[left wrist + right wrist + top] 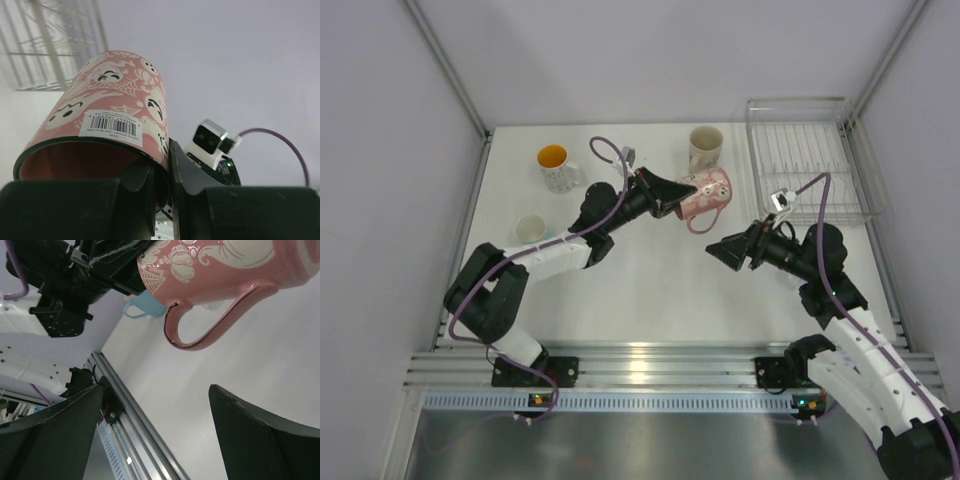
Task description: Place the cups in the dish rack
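Left claw [668, 197] is clamping the pinkish-red patterned mug [706, 193] by its rim; right claw [728, 249] is hovering agape. Any nudge risks loosening that pinch.

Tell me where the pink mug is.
In the top view, the pink mug is held on its side in the left jaws, just in front of the cream mug and left of the dish rack.

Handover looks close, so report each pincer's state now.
Left pincer: closed on the pink mug, gripping its rim.
Right pincer: open, holding nothing.
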`<control>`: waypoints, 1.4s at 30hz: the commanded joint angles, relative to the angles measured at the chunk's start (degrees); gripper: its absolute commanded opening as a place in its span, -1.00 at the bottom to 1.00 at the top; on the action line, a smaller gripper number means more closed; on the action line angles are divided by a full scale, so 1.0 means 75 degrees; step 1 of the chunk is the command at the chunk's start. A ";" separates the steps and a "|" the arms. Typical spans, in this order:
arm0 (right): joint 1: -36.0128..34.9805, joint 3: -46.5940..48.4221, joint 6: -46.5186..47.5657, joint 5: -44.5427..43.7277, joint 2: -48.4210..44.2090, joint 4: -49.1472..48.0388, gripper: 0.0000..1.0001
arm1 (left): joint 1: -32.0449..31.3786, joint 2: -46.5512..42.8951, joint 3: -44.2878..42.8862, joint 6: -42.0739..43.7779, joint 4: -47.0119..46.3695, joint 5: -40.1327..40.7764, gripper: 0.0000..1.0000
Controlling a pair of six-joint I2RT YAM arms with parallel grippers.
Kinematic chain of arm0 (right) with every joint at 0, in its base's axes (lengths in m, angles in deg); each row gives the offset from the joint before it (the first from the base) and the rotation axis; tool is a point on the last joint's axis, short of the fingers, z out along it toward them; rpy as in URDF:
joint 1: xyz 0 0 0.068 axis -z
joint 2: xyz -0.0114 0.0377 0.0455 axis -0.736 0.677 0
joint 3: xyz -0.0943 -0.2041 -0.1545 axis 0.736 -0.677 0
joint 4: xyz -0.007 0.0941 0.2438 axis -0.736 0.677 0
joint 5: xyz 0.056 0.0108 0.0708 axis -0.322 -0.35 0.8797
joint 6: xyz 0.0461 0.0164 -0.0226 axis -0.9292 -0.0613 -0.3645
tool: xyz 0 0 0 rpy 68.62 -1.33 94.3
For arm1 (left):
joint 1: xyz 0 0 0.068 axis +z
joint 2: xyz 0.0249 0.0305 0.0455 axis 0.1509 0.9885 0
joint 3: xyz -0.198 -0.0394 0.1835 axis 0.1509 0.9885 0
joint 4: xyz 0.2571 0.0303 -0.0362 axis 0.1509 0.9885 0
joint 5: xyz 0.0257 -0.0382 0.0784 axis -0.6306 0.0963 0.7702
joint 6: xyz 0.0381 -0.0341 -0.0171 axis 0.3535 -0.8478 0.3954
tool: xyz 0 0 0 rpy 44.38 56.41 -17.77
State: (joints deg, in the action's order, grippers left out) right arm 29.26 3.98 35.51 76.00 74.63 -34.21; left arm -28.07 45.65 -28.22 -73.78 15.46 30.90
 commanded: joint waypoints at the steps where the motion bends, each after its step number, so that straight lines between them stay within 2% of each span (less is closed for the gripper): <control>1: 0.0074 -0.0100 -0.0358 0.0457 0.0052 -0.1456 0.75 | -0.0010 0.0111 -0.0204 -0.1281 -0.4714 -0.0929 -1.00; 8: -0.0008 0.0028 -0.0592 0.0481 0.0614 -0.1949 0.73 | -0.0068 -0.0251 -0.0192 -0.0860 -0.4809 -0.1281 -1.00; 15: -0.0336 0.0332 -0.0991 0.0341 0.1048 -0.2734 0.56 | -0.0057 -0.0685 0.0170 -0.0437 -0.4821 -0.1352 -1.00; 26: -0.1742 0.0731 -0.1026 -0.0585 0.1798 -0.3613 0.36 | -0.0127 -0.0966 0.0568 -0.0414 -0.5102 -0.1387 -1.00; 38: -0.1942 0.0450 -0.1847 -0.0726 0.2185 -0.4903 -0.19 | -0.0303 -0.1283 0.1144 -0.0414 -0.5747 -0.1153 -1.00; 41: -0.1977 0.0403 -0.1999 -0.0703 0.2138 -0.5173 -0.42 | -0.0373 -0.1213 0.1214 -0.0425 -0.5770 -0.1188 -1.00; 42: -0.1989 0.0368 -0.2080 -0.0749 0.2057 -0.5289 -0.62 | -0.0408 -0.1178 0.1249 -0.0460 -0.5828 -0.1153 -1.00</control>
State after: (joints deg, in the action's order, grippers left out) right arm 15.97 5.84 20.99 70.62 91.09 -63.44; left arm -28.84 38.46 -19.15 -77.32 -7.84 24.23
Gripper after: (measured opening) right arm 0.287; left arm 0.168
